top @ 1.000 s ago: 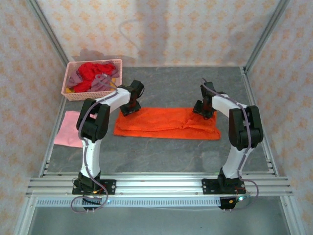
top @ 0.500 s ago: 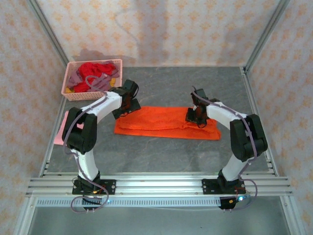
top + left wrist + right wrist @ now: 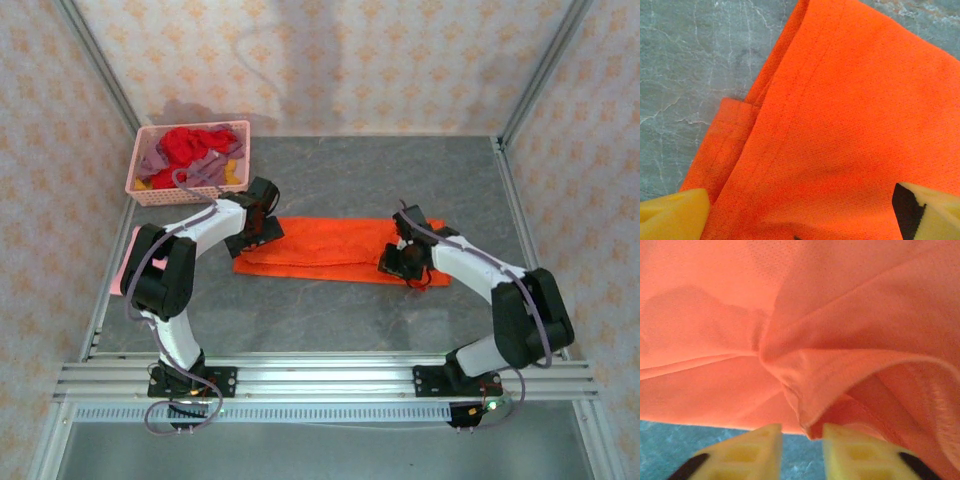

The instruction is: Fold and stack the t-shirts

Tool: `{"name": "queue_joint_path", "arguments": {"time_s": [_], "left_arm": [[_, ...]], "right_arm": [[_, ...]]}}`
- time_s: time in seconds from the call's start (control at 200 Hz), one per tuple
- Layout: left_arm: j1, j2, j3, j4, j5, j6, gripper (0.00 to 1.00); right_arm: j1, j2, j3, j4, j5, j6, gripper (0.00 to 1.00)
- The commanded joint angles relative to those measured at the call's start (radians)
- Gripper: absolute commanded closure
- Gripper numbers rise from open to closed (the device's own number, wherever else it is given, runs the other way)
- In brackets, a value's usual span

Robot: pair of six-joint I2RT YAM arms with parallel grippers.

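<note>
Up in the far left corner, the basket holds a heap of shirts, with a red shirt on top and dull purple and yellow bits under it. I think they are waiting for their turn. Just in front of it, by the left edge of the table, the pink shirt lies flat, partly under the left arm. That looks like the spot for the stack. Next comes the left gripper, low over the left end of the orange shirt. Its fingers are spread very wide and hold nothing, and the cloth lies smooth between them, so that end rests on the table by itself. A hem and a small tucked corner show just past the fingers. The orange shirt lies in the middle of the table as a long band running left to right, so it looks partly folded. Its near edge is a bit wavy. At the right end, on the near edge, the right gripper has its fingers close together. A bunched fold of orange cloth comes down to the tips, and creases run to that spot, so it looks like a pinch. My guess is that it wants to bring this end over toward the left. Bare table lies in front of the shirt, behind it and out to the right rail, so the right arm has room to swing. The left gripper sits where that end may land.
</note>
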Motion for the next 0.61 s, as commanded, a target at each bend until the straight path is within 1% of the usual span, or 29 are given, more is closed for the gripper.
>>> {"name": "queue_joint_path", "arguments": {"time_s": [0.0, 0.095, 0.25, 0.33, 0.4, 0.445, 0.51, 0.6], "left_arm": [[0.003, -0.02, -0.002, 0.013, -0.009, -0.005, 0.05], [0.003, -0.016, 0.004, 0.014, -0.002, -0.002, 0.06], [0.003, -0.014, 0.008, 0.01, 0.003, 0.001, 0.06], [0.003, -0.016, 0.004, 0.005, 0.003, 0.003, 0.06], [0.003, -0.023, -0.005, 0.005, 0.001, 0.004, 0.06], [0.003, -0.03, -0.014, 0.007, 0.0, 0.004, 0.06], [0.003, -0.034, -0.022, 0.009, -0.001, 0.003, 0.06], [0.003, -0.033, -0.027, 0.015, 0.006, 0.003, 0.06]], "right_arm": [[0.001, -0.08, -0.009, -0.01, 0.071, 0.04, 0.56], [-0.001, -0.077, 0.017, -0.015, 0.145, 0.054, 0.55], [-0.022, -0.007, 0.062, -0.052, 0.177, 0.095, 0.55], [-0.028, -0.004, 0.075, -0.087, 0.198, 0.107, 0.55], [-0.028, -0.055, 0.065, -0.123, 0.262, 0.123, 0.54], [-0.033, -0.119, 0.036, -0.135, 0.313, 0.135, 0.5], [-0.068, -0.187, 0.003, -0.166, 0.325, 0.15, 0.44], [-0.129, -0.228, -0.041, -0.224, 0.311, 0.185, 0.41]]}}
